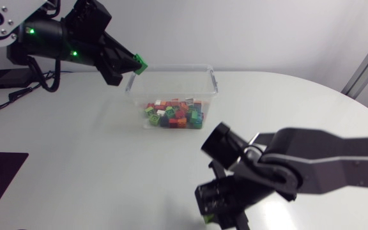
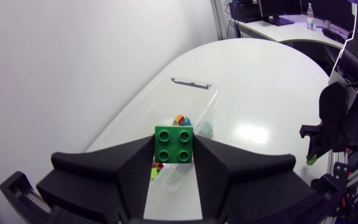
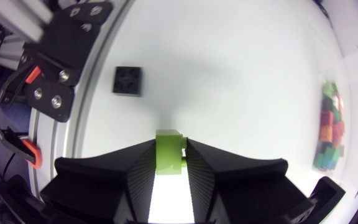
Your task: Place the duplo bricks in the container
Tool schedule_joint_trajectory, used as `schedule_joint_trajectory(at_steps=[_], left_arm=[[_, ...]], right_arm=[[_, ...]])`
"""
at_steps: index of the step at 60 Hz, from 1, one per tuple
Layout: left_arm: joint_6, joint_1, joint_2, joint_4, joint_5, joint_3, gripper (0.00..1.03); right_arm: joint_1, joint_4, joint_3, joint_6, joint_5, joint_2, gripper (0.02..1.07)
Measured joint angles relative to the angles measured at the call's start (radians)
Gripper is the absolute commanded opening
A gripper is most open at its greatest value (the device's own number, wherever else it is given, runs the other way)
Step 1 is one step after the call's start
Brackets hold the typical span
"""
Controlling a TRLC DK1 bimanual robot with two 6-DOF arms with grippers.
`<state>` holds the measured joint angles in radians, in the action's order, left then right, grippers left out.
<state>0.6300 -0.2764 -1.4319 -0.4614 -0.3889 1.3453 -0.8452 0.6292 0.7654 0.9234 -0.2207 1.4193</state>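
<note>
Pinching a green duplo brick point(image 2: 173, 144) from both sides, the left gripper point(image 1: 138, 64) hangs above the clear container point(image 1: 213, 84), over the rim at the box's 10 o'clock corner in the head view. The brick's four studs face the wrist camera, and its sides sit flush against both fingers. Inside the container lies a heap of mixed bricks point(image 1: 174, 114) in red, green, orange, white and blue, gathered toward its 6 o'clock wall. The right gripper point(image 3: 170, 163) sits low over the white table point(image 1: 75, 140), well away at the container's 6 o'clock, its jaws narrowed onto a lime-green brick point(image 3: 168, 144). A black brick point(image 3: 128, 81) rests alone on the table nearer the robot than that gripper, toward its 8 o'clock, apart from it.
</note>
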Motion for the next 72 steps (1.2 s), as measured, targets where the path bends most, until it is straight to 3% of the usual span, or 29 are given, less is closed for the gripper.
schedule_joint_trajectory(at_steps=[16,35,40,43,48,54,72], left_arm=[[-0.118,-0.038,-0.277,0.056,0.007,0.205,0.05],[-0.207,-0.048,-0.546,0.101,0.146,0.429,0.07],[-0.237,-0.040,-0.598,0.111,0.188,0.481,0.26],[-0.254,-0.032,-0.628,0.116,0.204,0.512,0.56],[-0.272,-0.017,-0.663,0.120,0.242,0.546,0.86],[-0.280,-0.013,-0.666,0.119,0.249,0.546,0.96],[-0.295,0.008,-0.619,0.121,0.249,0.473,0.98]], right_arm=[[0.306,-0.002,0.156,-0.008,-0.151,-0.008,0.26],[0.505,-0.156,0.327,-0.181,-0.256,0.057,0.26],[0.528,-0.204,0.354,-0.239,-0.266,0.067,0.26],[0.539,-0.223,0.375,-0.270,-0.274,0.076,0.26],[0.560,-0.293,0.417,-0.338,-0.274,0.109,0.26],[0.569,-0.323,0.465,-0.389,-0.274,0.150,0.25],[0.565,-0.481,0.589,-0.536,-0.215,0.280,0.25]])
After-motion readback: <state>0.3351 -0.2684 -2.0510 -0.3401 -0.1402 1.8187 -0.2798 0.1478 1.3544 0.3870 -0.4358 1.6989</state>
